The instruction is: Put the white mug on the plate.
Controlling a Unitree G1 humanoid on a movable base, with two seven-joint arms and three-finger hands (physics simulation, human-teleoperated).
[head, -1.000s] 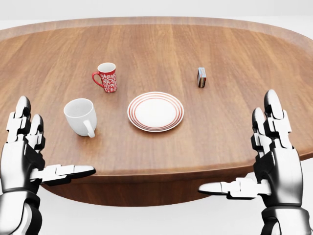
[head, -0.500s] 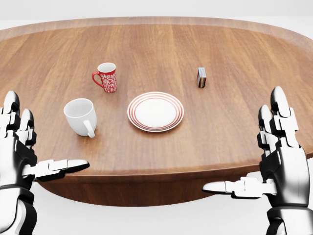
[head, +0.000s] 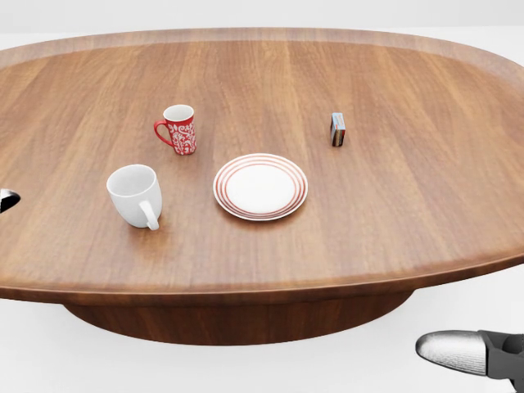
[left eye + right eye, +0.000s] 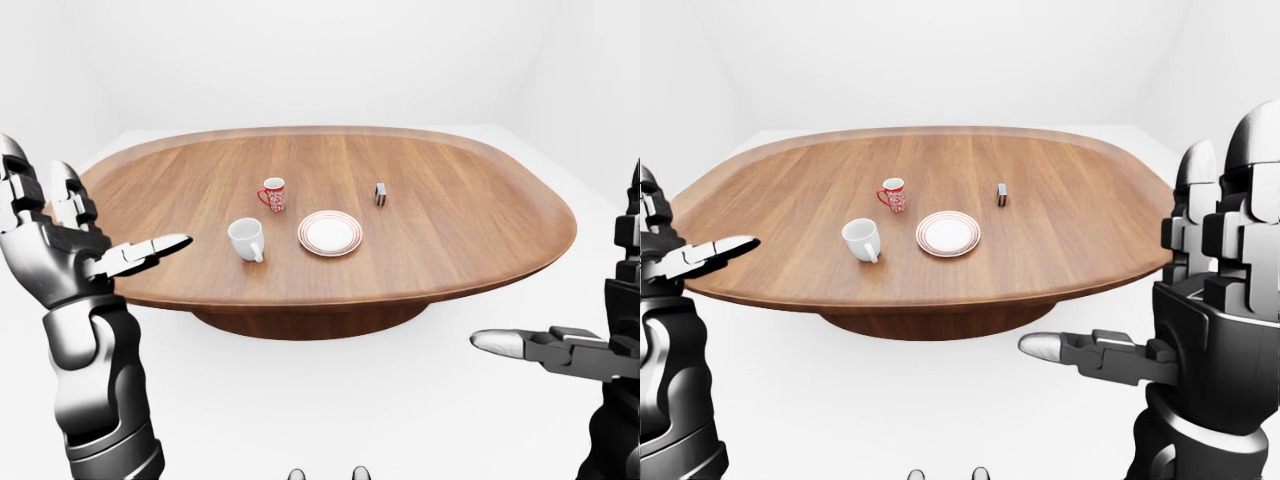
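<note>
Glossy dark grey and silver metal throughout, with chrome-like highlights on every segment. Left robot hand (image 4: pixel 55 245) built of blocky jointed fingers with rounded silvery tips, set on a ribbed cylindrical forearm with a broad dark band; right robot hand (image 4: pixel 1210 300) of the same make, with chunky black knuckle blocks and a slim segmented thumb ending in a pale, speckled tip.
</note>
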